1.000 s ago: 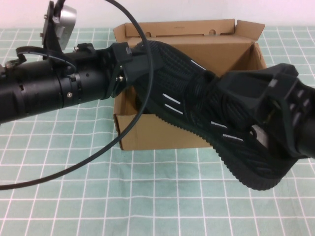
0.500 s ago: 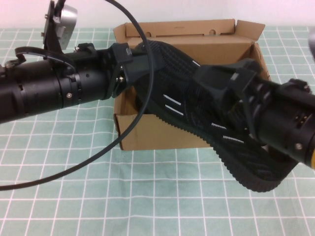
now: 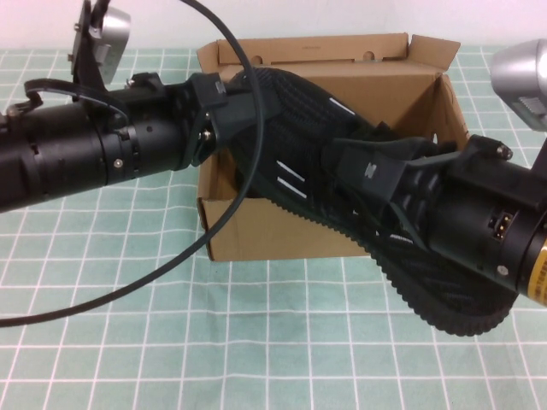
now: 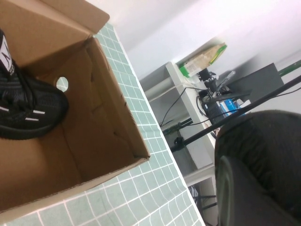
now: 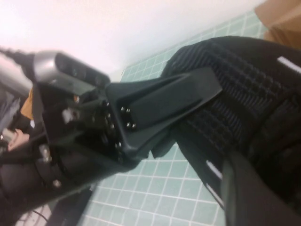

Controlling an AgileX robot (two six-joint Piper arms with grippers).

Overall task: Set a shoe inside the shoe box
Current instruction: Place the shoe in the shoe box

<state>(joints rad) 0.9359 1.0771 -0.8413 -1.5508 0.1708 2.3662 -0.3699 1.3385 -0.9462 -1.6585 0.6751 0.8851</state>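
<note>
- Risk: shoe (image 3: 342, 222) hangs tilted over the shoe box (image 3: 256, 231), heel end past box's front-right corner, w/ another shoe (image 4: 26, 106) already inside. If either grip slips, it may tip out onto the table.
- Left gripper (image 3: 229, 107): above box's left side, clamped on shoe's toe end.
- Right gripper (image 3: 376, 184): front-right of box, jaws closed in on shoe's laced middle; firm hold? Can't tell.

Matt knit shoe (image 3: 299, 162), cardboard shoe box (image 3: 282, 229)
</note>
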